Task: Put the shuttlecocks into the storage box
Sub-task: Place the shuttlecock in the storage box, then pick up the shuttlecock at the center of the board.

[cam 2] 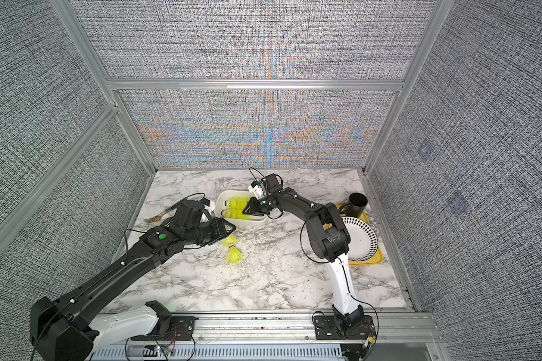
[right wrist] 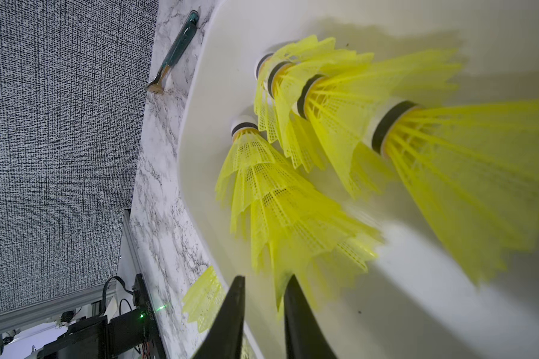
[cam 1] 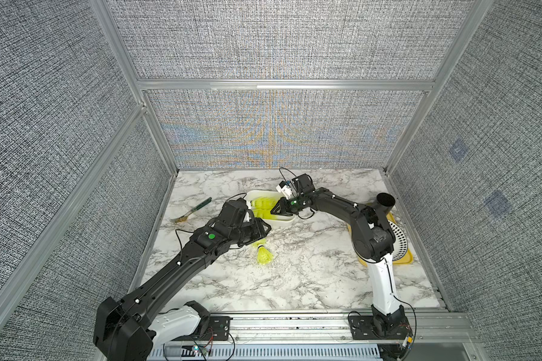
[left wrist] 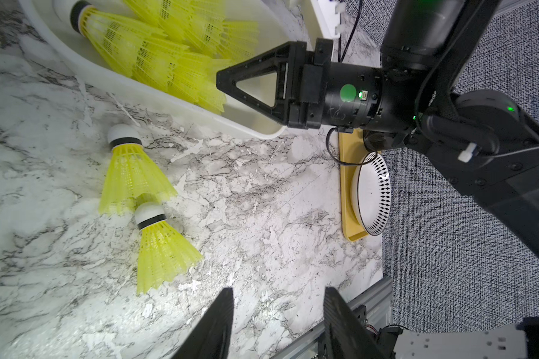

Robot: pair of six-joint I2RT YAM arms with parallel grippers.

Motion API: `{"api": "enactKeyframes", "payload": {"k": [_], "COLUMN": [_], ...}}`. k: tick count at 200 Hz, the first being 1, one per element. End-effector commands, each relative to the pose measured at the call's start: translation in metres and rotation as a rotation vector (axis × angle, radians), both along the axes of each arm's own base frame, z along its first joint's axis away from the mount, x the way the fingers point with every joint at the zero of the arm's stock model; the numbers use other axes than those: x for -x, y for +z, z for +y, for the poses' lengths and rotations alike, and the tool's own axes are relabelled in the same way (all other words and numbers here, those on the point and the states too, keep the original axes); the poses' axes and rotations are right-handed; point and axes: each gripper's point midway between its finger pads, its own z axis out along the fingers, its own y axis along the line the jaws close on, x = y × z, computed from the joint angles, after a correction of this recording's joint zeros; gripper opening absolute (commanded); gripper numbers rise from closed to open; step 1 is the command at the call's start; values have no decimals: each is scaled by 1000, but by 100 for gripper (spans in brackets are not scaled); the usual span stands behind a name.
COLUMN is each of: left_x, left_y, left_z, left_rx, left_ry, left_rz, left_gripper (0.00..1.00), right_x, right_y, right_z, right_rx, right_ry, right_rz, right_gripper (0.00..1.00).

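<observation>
- fork [cam 1: 191,212] far left on worktop [cam 1: 294,281]; no part of the task
- left jaws released and empty; they hang well above the worktop, near the loose shuttlecocks [left wrist: 131,174]
- loose shuttlecocks: two, on their sides, one's cap against the other's skirt; just outside the box [cam 2: 221,198]
- box mid-worktop; boxed shuttlecocks [right wrist: 293,211] nested in it, several, caps toward one end
- right jaws over the box, parted a little; a skirt edge sits at the tips, no clamp on it visible
- step in hand, as I read it: right side at drop-off, left side lined up for a pick
- next move calls for: right jaws lifting clear without snagging that skirt; left jaws dropping onto one loose shuttlecock, closing gently since skirts likely flex; the pair touch, so one may drag the other
- tray [cam 2: 368,262], plate [cam 2: 360,240], cup [cam 2: 357,204] far right; ignore
</observation>
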Motion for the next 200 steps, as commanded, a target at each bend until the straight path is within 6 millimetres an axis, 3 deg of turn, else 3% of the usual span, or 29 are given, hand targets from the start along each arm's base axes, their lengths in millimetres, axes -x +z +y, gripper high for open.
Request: {"api": "enactKeyframes", "payload": {"k": [1, 134, 200], "left_x": [1, 4, 9], "left_y": [-3, -6, -9], "left_z": [3, 11, 29], "left_rx": [-19, -40, -127], "left_ry": [-2, 20, 59], "left_rz": [-3, -5, 7], "left_gripper": [50, 50, 50], "right_x": [-2, 3, 13], "right_y": [2, 34, 73], "right_z": [-2, -22, -33], "right_rx": [9, 48, 10], "right_ry": [-13, -71, -140], "right_rz": [-13, -62, -112], "right_gripper": [27, 34, 33]}}
